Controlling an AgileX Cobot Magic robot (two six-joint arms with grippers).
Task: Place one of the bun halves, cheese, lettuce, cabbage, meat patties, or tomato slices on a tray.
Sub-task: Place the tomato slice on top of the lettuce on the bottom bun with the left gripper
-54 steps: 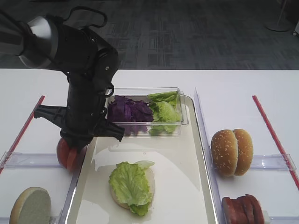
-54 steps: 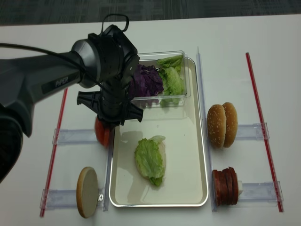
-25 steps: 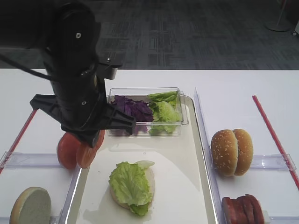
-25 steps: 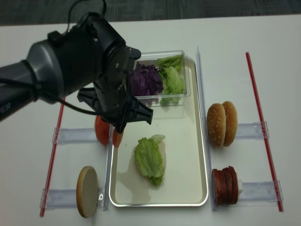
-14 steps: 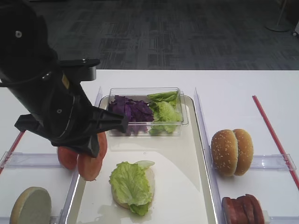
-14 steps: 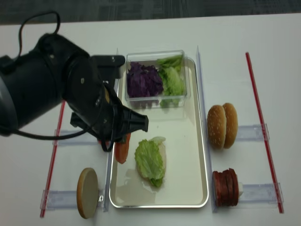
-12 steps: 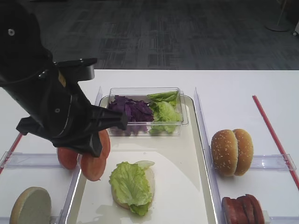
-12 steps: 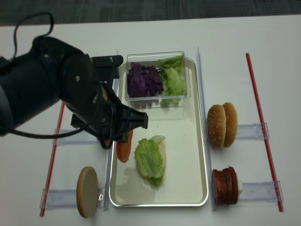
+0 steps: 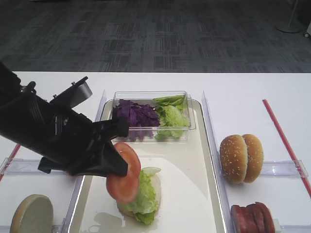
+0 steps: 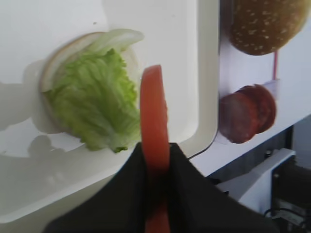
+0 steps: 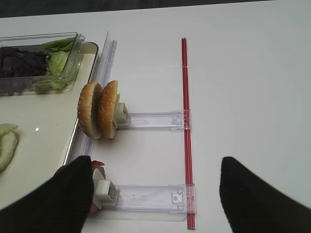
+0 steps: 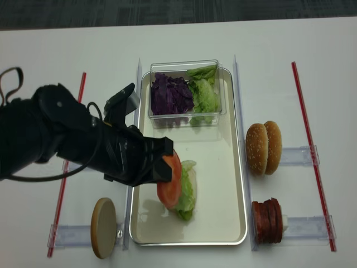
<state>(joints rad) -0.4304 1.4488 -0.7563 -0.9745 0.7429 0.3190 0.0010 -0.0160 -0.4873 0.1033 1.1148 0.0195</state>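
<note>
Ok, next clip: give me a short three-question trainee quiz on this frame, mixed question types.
1. True or false: the left gripper is shut on a tomato slice.
2. Multiple choice: what does that slice hang over? A) the clear box of cabbage B) the lettuce on a bun half in the tray C) the meat patties
3. Fill in: the right gripper's fingers stand wide apart, so it is ____.

Key: 1 true; 2 B; 3 open.
</note>
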